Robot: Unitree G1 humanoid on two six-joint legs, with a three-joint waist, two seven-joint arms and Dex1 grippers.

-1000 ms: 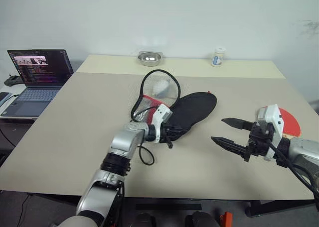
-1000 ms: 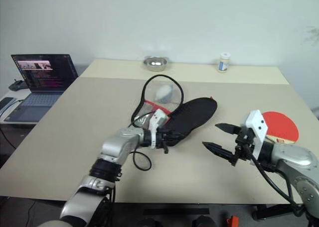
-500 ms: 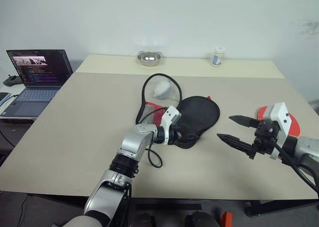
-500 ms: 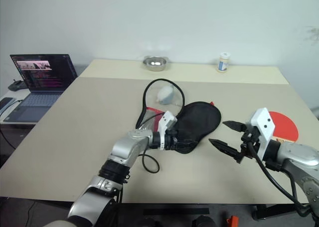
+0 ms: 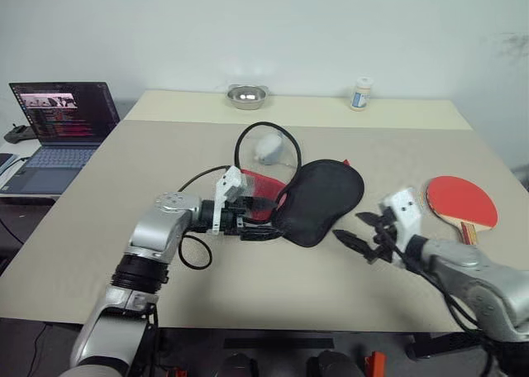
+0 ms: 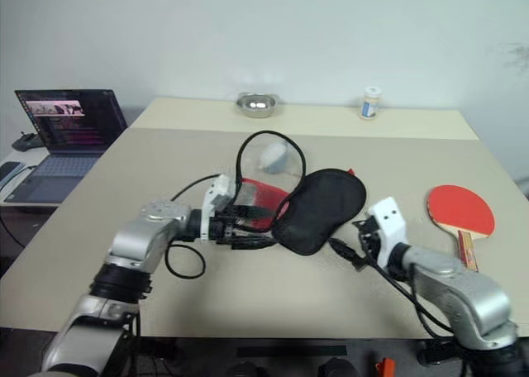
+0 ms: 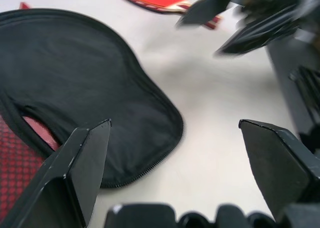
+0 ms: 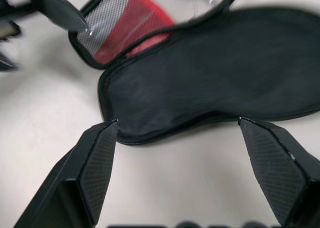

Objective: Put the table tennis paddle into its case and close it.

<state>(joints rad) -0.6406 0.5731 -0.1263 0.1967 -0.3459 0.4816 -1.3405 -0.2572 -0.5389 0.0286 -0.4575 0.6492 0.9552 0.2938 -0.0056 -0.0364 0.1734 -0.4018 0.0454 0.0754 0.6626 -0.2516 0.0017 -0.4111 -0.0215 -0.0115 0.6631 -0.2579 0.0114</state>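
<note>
1. The paddle-shaped soft case point(image 5: 318, 199), black fabric with a red and clear mesh panel, lies unzipped at the middle of the beige table point(image 5: 124, 195).
2. The table tennis paddle point(image 5: 459, 201), round red rubber face with a wooden handle, lies flat on the table, well to the right of the case and outside it.
3. The left gripper point(image 5: 263, 218) sits just left of the case's narrow end, fingers spread apart, holding nothing.
4. The right gripper point(image 5: 357, 231) sits just right of the case, between it and the paddle, fingers apart, empty.
</note>
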